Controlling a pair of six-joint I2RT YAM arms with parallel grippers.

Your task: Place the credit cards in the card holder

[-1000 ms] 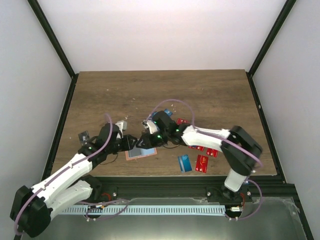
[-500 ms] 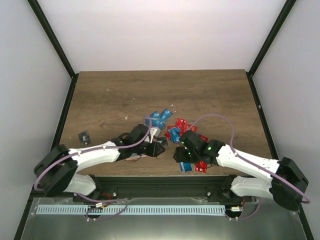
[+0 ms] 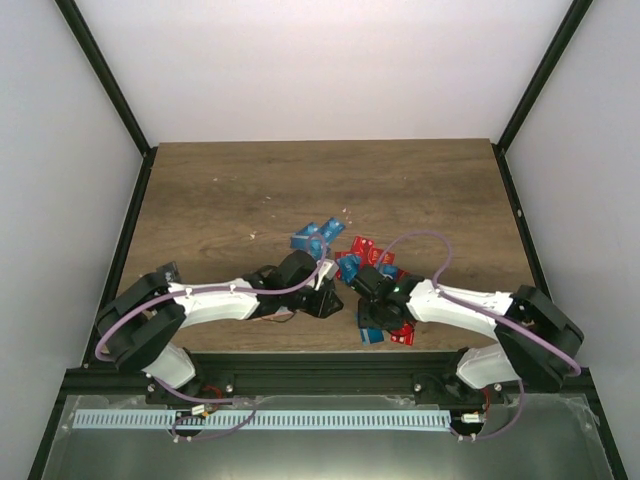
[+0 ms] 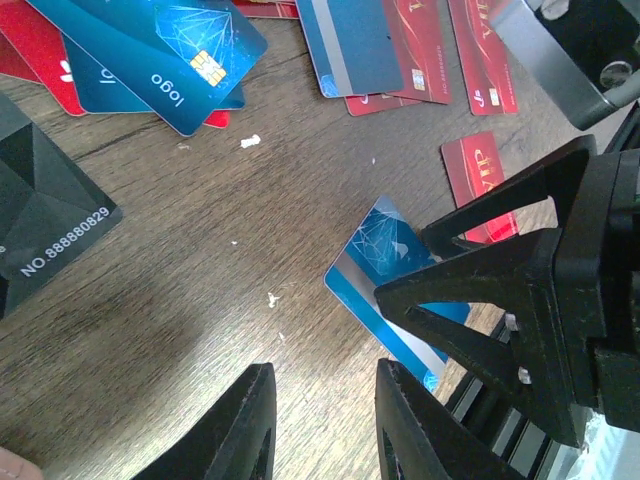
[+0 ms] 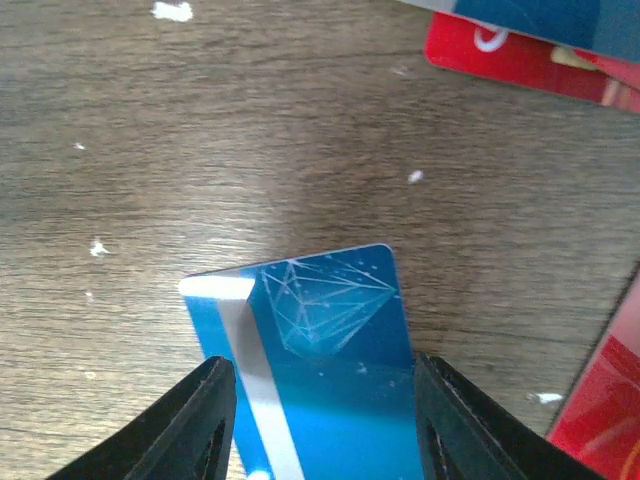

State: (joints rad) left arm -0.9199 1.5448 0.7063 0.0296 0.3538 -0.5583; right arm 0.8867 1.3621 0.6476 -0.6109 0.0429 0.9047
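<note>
Loose credit cards lie mid-table: blue ones (image 3: 315, 238) (image 4: 150, 50) and red ones (image 3: 360, 248) (image 4: 480, 50). One blue card with a diamond print (image 5: 330, 330) (image 4: 385, 260) (image 3: 368, 336) lies near the table's front edge. My right gripper (image 5: 325, 420) (image 3: 368, 316) is over it, and its two fingers meet the card's long edges. My left gripper (image 4: 320, 425) (image 3: 325, 300) hovers just left of that card, open over bare wood with nothing between its fingers. The card holder is hidden under the left arm in the top view.
A black card printed NO.888880829 (image 4: 40, 220) lies left of the left gripper. A red card (image 3: 402, 335) (image 4: 470, 165) sits just beside the blue one. The table's front edge and black frame rail (image 3: 320, 365) run close by both grippers.
Both grippers have left the spot where they met a second ago. The right one has come to the blue card at the front edge. The left arm has swung low across the front.
</note>
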